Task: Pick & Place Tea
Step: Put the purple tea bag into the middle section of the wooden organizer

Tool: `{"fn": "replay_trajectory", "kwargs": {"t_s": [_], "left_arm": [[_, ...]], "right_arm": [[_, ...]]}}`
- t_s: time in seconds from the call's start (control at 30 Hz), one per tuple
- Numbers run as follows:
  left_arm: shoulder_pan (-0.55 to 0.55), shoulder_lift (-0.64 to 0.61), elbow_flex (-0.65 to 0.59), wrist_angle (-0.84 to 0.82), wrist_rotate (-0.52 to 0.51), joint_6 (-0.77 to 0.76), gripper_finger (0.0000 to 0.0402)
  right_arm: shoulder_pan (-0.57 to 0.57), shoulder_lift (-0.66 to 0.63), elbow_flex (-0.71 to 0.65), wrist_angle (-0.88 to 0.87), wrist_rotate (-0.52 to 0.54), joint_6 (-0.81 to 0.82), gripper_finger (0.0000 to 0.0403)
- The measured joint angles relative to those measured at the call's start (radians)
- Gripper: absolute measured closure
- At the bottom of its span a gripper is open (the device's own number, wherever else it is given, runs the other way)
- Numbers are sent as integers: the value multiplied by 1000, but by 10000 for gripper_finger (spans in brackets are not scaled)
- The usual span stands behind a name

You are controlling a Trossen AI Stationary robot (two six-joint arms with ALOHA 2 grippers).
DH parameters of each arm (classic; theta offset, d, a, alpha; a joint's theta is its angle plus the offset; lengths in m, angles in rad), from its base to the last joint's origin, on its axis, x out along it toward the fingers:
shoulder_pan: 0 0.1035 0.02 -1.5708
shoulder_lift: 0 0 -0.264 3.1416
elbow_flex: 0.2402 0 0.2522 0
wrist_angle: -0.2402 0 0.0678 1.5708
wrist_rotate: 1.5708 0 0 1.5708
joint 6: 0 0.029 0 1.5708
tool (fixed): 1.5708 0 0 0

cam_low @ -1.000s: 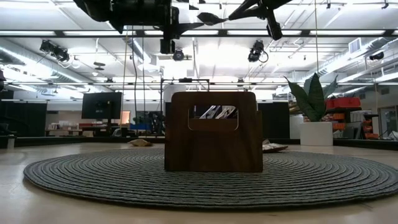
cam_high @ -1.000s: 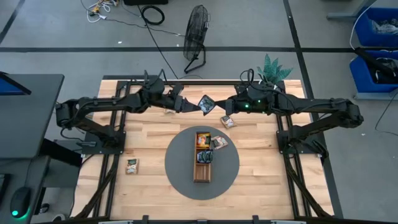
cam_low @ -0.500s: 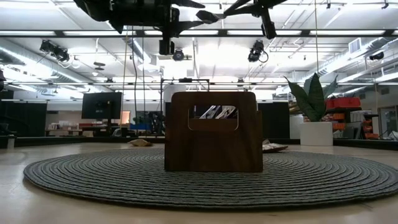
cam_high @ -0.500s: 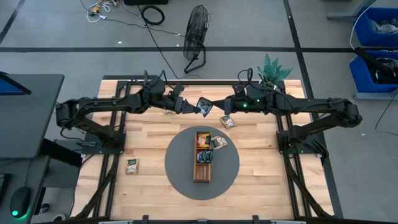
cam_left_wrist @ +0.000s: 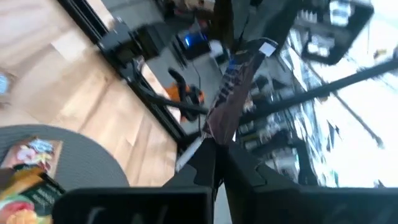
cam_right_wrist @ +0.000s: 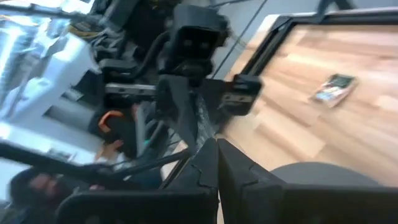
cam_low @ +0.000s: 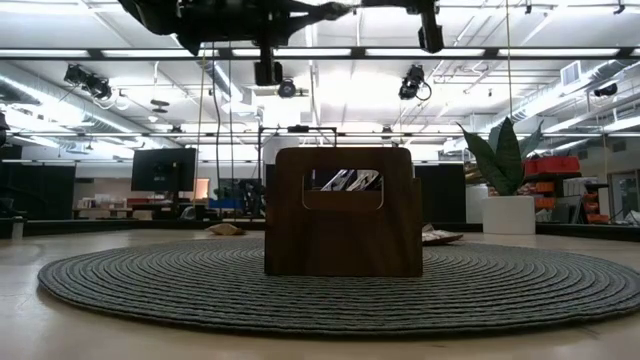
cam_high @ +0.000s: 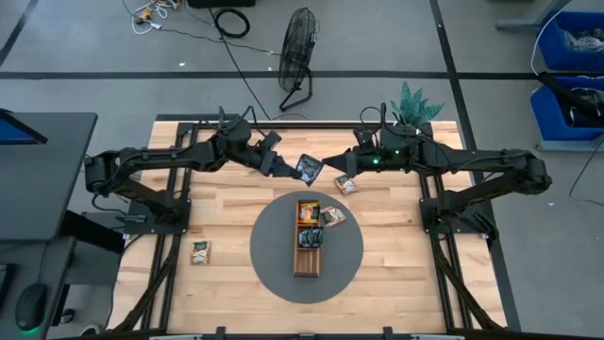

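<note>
A dark blue-teal tea sachet (cam_high: pixel 309 169) hangs in the air over the table's far middle, between my two grippers. My left gripper (cam_high: pixel 294 168) is shut on it from the left and my right gripper (cam_high: pixel 327 164) from the right. Below them, the long brown wooden tray (cam_high: pixel 307 257) stands on a round grey mat (cam_high: pixel 274 250) with tea sachets (cam_high: pixel 310 238) in its compartments. One sachet (cam_high: pixel 333 216) lies on the mat against the tray's right side. Loose sachets lie on the wood at the far right (cam_high: pixel 345 185) and near left (cam_high: pixel 200 251). My left gripper pinches the sachet's left edge (cam_left_wrist: pixel 214 127) between its two fingers, coming roughly level from the table's left. The sachet is lifted clear, edge-on to the left wrist camera. My right gripper pinches the opposite, right edge (cam_right_wrist: pixel 207 127) between its two fingers, roughly level from the table's right.
A potted plant (cam_high: pixel 413 102) stands at the table's far right edge. Dark frame rails run along both sides of the table (cam_high: pixel 170 236). Bare wood lies left and right of the mat. In the low view the tray's end wall (cam_low: pixel 343 225) stands mid-table.
My left gripper has shut on the sachet's left edge while my right gripper has kept its hold. The sachet has shifted slightly toward the table's near edge and has turned in the air, staying clear of the table.
</note>
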Motion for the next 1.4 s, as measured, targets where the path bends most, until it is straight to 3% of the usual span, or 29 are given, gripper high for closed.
{"fn": "replay_trajectory", "kwargs": {"t_s": [0.13, 0.2, 0.4, 0.63, 0.8, 1.03, 1.27, 1.4], "left_arm": [[0, 0, 0, -9, 69, 35, 391], [4, 0, 0, -15, 127, 48, 392], [15, 0, 0, -25, 261, 65, 391], [16, 0, 0, -87, 262, 62, 391], [1, 11, 0, -106, 249, 65, 392], [-2, 11, 0, -118, 252, 71, 389], [-2, 11, 0, -117, 265, 81, 389], [-2, 11, 0, -117, 279, 83, 388]], "right_arm": [[-14, -13, 0, 3, -62, -16, 403], [-29, -16, 0, -1, -144, -27, 397], [-78, -18, 0, -17, -393, -6, 338], [-94, 26, 0, 0, -454, 30, 222], [-94, 99, 0, 80, -474, 56, 179], [-93, 203, 99, 48, -556, 23, 188], [-93, 319, 287, -202, -585, -113, 214], [-93, 333, 326, -253, -587, -146, 246]]}}
